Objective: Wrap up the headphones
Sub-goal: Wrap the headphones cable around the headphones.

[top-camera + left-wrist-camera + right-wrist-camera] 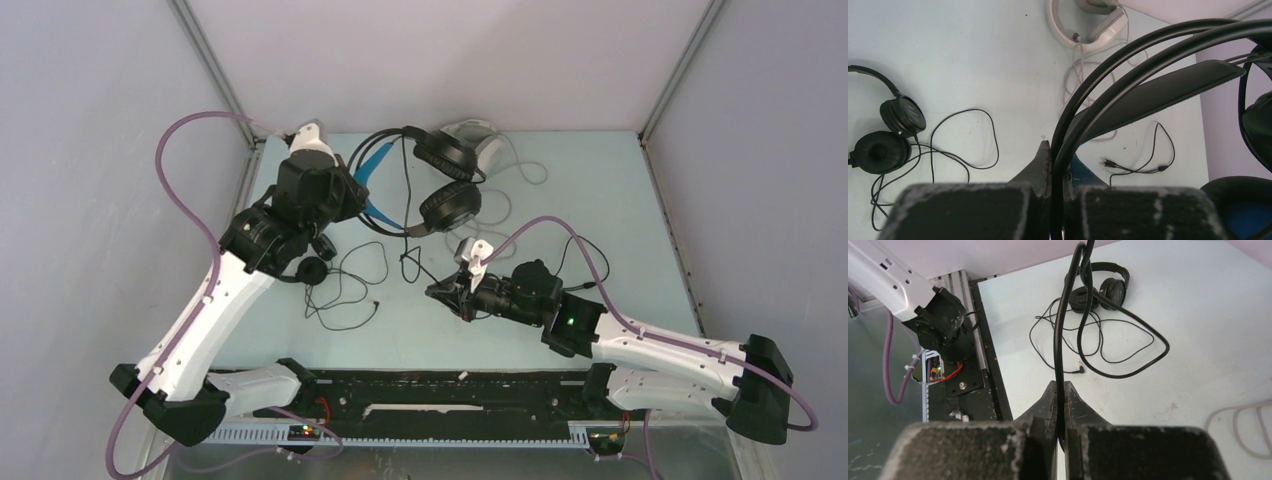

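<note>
I'm making out no lettering on any earcup; whatever marking is there is too small for me to read. I'm holding the big black pair (447, 180) with the left gripper (1055, 161). Its fingers (1040, 165) are clamping together on the thin black headband (1128, 52), which is passing straight between them and arching up and to the right, with the blue-lined strap showing just beside the pinch. In the top view that pair is held up over the back middle of the table (600, 200), its two cups stacked one behind the other to the right of the left gripper. The white pair (478, 140) is sitting just behind it near the back wall, its pale cord trailing to the right. I'm pinching the cord (1062, 330) of the big black pair with the right gripper (1059, 390). Those fingers are closing tight on it, and the cord is rising straight up out of the wrist view, while a loose loop is lying on the table beyond, ending in a plug (1079, 371). The small pair (1100, 290) is lying flat toward the left side, near the left arm (215, 300), with its thin cord tangling loosely in front of it and neither gripper touching it.
</note>
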### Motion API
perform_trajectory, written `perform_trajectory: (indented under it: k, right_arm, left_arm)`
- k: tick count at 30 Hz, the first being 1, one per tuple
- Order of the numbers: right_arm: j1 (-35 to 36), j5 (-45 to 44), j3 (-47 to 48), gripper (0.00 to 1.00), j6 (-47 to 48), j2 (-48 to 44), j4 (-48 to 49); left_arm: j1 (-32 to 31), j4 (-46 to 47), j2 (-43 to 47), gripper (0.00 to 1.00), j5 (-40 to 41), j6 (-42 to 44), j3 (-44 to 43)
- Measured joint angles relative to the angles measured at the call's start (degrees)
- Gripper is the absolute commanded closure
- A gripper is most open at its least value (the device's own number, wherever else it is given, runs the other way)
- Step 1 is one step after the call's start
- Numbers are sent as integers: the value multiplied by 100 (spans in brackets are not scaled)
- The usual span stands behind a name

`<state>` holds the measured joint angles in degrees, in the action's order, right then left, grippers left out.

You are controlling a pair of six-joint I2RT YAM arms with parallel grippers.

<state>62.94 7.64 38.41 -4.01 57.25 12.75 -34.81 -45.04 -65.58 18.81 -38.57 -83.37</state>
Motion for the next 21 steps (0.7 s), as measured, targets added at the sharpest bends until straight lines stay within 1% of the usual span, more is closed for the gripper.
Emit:
perform_trajectory:
  k: [3,6,11,18,21]
  right_arm:
    - [-118,-52,-131,100,-98,-9,114]
    - [-428,-114,-306,100,-334,-46,107]
    - [-1355,-254,-717,100,-975,-358,-55]
    - [-2859,-341,-1307,100,-1873,-938,-728]
    - [-3462,-389,-1534,100,-2208,-1093,-1137]
  left_arm:
    - [271,2,17,100,-133,0,0]
    - [627,15,90,100,-306,2,0]
    - [1217,98,308,100,-697,-2,-9]
    - [1967,407,645,100,-1370,-157,-11]
    - [2258,632,791,100,-1858,-361,-9]
